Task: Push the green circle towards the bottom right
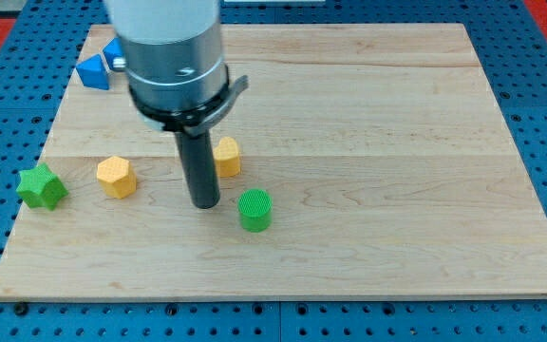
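Note:
The green circle [254,210] is a short green cylinder standing on the wooden board [397,142], a little left of the board's middle and toward the view's bottom. My tip [205,203] is the lower end of the dark rod and rests on the board just left of the green circle, with a small gap between them. The arm's grey body hangs above the rod at the view's top left.
A yellow block [227,157], partly hidden by the rod, sits just above and right of my tip. A yellow hexagon [116,177] lies further left. A green star [42,186] sits at the board's left edge. Blue blocks [94,71] lie at the top left corner.

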`<state>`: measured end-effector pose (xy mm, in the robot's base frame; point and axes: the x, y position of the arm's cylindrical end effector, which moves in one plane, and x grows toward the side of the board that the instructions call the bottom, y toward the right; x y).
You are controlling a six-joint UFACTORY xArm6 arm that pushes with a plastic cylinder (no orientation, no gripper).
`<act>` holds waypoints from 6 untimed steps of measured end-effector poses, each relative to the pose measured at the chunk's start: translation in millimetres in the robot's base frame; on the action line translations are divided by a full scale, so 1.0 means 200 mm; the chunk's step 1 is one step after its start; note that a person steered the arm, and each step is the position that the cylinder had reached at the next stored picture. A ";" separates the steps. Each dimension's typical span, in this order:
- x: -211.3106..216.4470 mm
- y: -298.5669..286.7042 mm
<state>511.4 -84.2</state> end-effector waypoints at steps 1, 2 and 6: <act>0.04 0.21; 0.16 0.33; 0.40 0.70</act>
